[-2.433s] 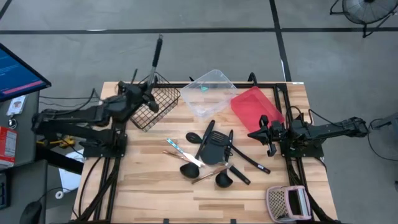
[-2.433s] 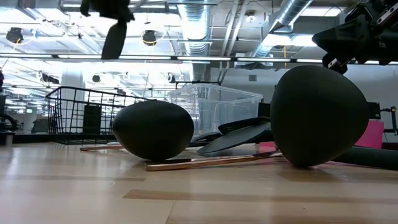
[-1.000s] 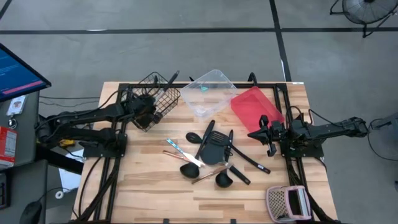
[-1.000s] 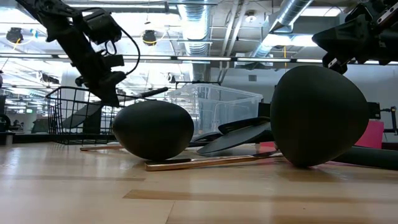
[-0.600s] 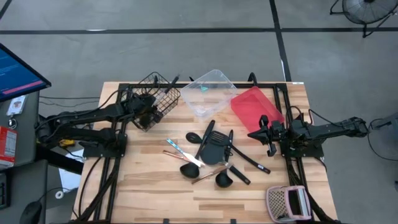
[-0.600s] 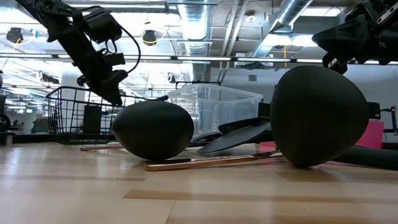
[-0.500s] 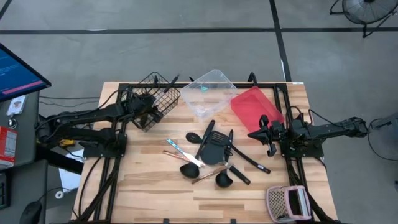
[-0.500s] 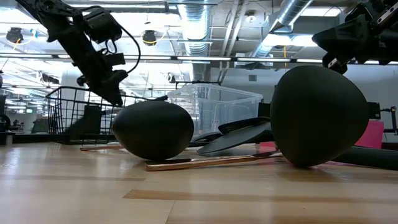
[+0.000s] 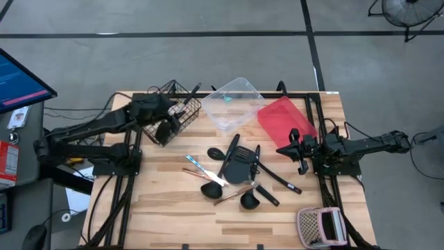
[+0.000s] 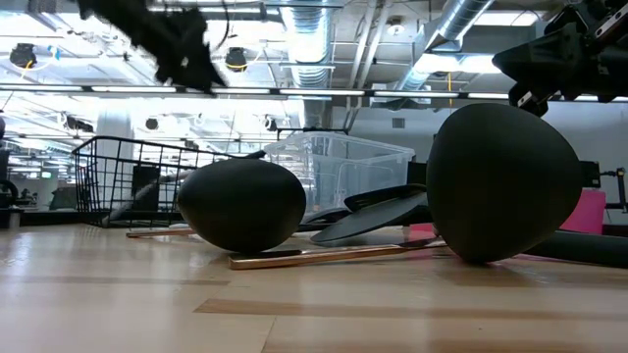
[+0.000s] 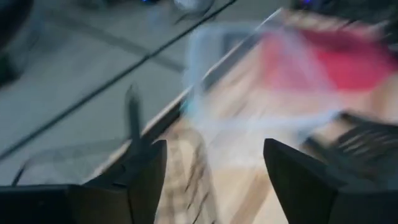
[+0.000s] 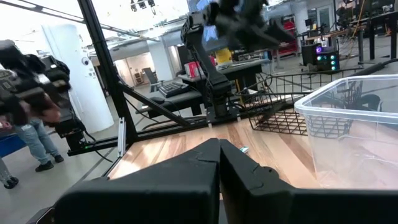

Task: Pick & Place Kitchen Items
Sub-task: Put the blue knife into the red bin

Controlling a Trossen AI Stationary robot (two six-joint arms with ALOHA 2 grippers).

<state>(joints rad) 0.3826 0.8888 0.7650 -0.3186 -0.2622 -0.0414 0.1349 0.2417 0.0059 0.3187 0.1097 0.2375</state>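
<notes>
Wooden table [image 9: 159,215] under bright workshop lights. Left gripper [image 9: 168,110] above wire basket [image 9: 182,105], jaws apart, empty (one utensil [image 9: 166,130] lies in basket). Right gripper [image 9: 300,150] closed, parked by red tray [image 9: 281,117]. Remaining utensils [image 9: 236,173] piled mid-table. Risk: tangled handles drag neighbours on next pick.

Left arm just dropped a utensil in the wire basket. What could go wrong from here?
1. The utensil in the wire basket leans with its handle poking over the rim; it may tip out or snag the open left gripper just above.
2. The remaining utensils lie crossed and overlapping mid-table, so the next grasp may drag a neighbour.
3. The right gripper, shut, waits beside the pile near the red tray; both arms reaching in could clash.
</notes>
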